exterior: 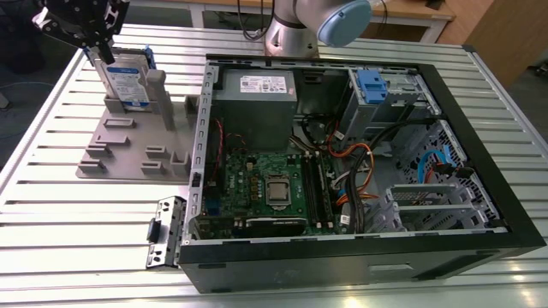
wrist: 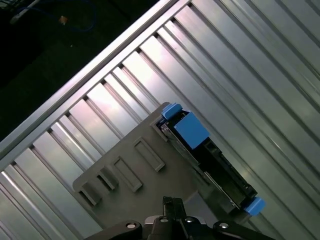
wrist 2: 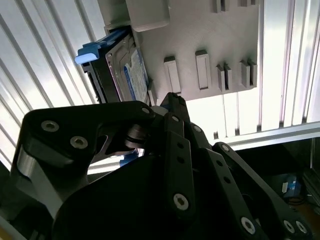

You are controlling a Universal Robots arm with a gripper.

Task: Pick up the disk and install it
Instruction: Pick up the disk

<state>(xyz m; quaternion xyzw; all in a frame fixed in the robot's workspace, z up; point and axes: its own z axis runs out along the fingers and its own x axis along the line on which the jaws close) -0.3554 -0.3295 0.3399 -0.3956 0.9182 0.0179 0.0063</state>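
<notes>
Disk (exterior: 127, 80) stands on edge in a slot of the grey holder (exterior: 128, 151) on the slatted tabletop (exterior: 77, 212), at the exterior view's left, outside the open computer case (exterior: 479, 192). Label faces the holder's other slots; blue rails run along its narrow sides. Not lifted, not installed.

Hand (exterior: 99, 50) hangs right at the disk's upper corner. It is together, not clamped on the disk; I cannot tell whether it touches.

Risks, as I judge them:
- The hand sits toward one corner, not over the middle of the top edge. A grip taken there would likely let the disk swing or tilt once it leaves the slot.
- A tilted pull could bind the disk against the holder's posts and drag the holder along, as nothing shows it fixed down.
- Smooth metal faces with a thin edge — a shallow pinch may slip.
- Closing on a blue rail instead of the metal body could flex or unclip it.
- Inside the case, the drive cage (exterior: 381, 96) with the blue tab lies close to loose cables (exterior: 360, 160). A skewed disk could snag them or miss the cage mouth.
</notes>
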